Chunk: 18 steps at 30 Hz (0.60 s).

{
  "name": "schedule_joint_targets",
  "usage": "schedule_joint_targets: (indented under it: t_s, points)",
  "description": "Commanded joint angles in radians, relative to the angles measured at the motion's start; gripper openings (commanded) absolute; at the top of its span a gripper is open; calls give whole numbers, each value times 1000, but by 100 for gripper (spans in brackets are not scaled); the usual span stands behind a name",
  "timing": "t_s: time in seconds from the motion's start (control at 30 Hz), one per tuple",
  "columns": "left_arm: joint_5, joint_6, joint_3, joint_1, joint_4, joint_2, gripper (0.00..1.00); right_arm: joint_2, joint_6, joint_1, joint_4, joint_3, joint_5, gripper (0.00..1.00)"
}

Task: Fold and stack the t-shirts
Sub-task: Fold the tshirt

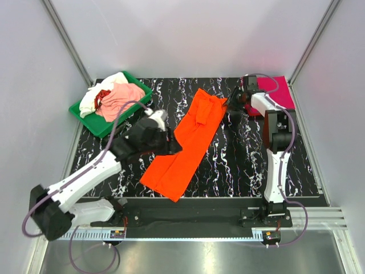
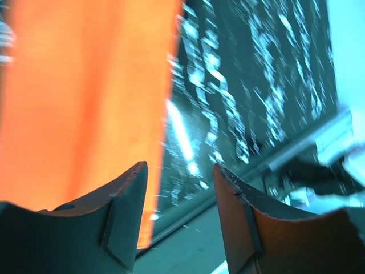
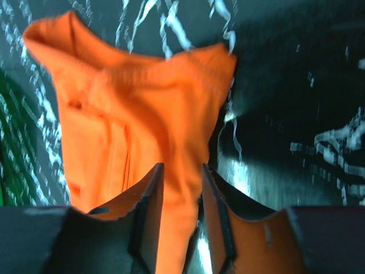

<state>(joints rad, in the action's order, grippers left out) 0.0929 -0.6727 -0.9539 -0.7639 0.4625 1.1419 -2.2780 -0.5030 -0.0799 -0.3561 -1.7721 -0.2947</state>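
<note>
1. Left pincer point(image 2: 179, 171): fingers apart, nothing between them. It hangs over the near-left long edge of the orange t-shirt point(image 1: 191, 142). In the left wrist view the cloth edge runs behind the left finger, and bare counter point(image 1: 239, 165) shows through the gap.
2. Orange t-shirt: folded into a long narrow strip, flat on the black, white-veined counter. It runs diagonally from near centre up towards the far right. The hem end is nearest the arm bases and the collar end is farthest.
3. Right pincer point(image 3: 181, 168): reaches out to the far-right corner of the strip. The fingers are part open, closing on the orange t-shirt. In the right wrist view the cloth lies spread out beyond the fingers, its edge showing in the gap.
4. Green tray point(image 1: 85, 121): far-left corner of the counter, well apart from the orange strip. It holds a loose heap of unfolded shirts: white t-shirt point(image 1: 91, 98) on the left and pale pink t-shirt point(image 1: 120, 97) on the right. Only a scrap of the red t-shirt point(image 1: 102, 97) shows between them.
5. Magenta t-shirt point(image 1: 279, 91): folded flat in the far-right corner of the counter, just behind the right arm's wrist and partly hidden by it.
</note>
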Motion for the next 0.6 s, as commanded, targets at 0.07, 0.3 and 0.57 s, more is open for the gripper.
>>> schedule_joint_targets:
  t_s: [0.07, 0.3, 0.57]
  points:
    - [45, 96, 20, 123, 82, -85, 56, -104, -35, 12, 25, -107, 54, 32]
    - [-88, 151, 14, 181, 169, -65, 57, -187, -71, 15, 26, -209, 101, 0]
    - [-27, 157, 79, 241, 130, -11, 59, -466, -45, 23, -73, -739, 0, 5]
